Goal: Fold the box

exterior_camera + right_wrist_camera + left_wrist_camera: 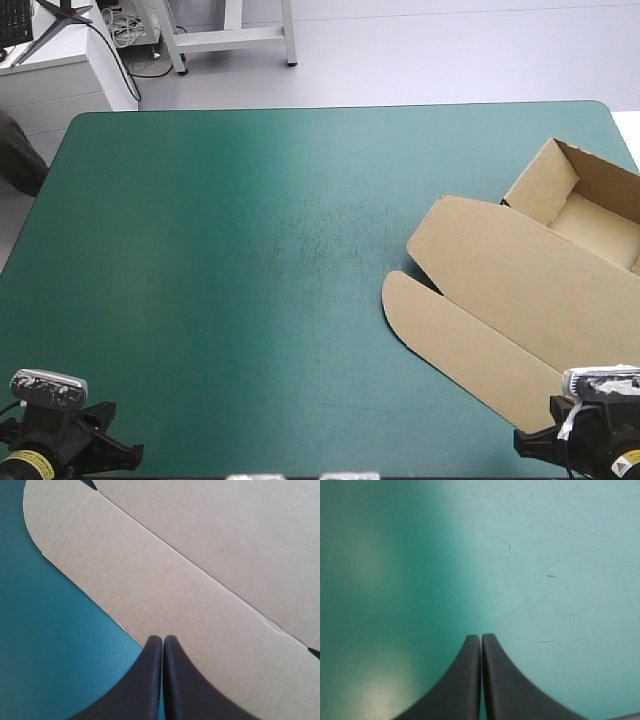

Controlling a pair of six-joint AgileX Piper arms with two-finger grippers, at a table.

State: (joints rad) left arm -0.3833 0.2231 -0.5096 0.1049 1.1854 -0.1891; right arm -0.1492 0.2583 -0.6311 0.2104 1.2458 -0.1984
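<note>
The brown box (520,290) lies at the table's right side as an open tray with raised walls at the far right and its lid flat, stretching toward the near edge. My right gripper (162,639) is shut, its tips over the front flap of the lid (165,585), near that flap's edge; nothing is held. In the high view the right wrist (600,440) sits at the near right corner. My left gripper (481,637) is shut over bare teal-green cover (530,570), far from the box, its wrist (50,430) at the near left corner.
The teal-green cover (250,260) spreads bare across the left and middle of the table. The box's tray part reaches the table's right edge (630,140).
</note>
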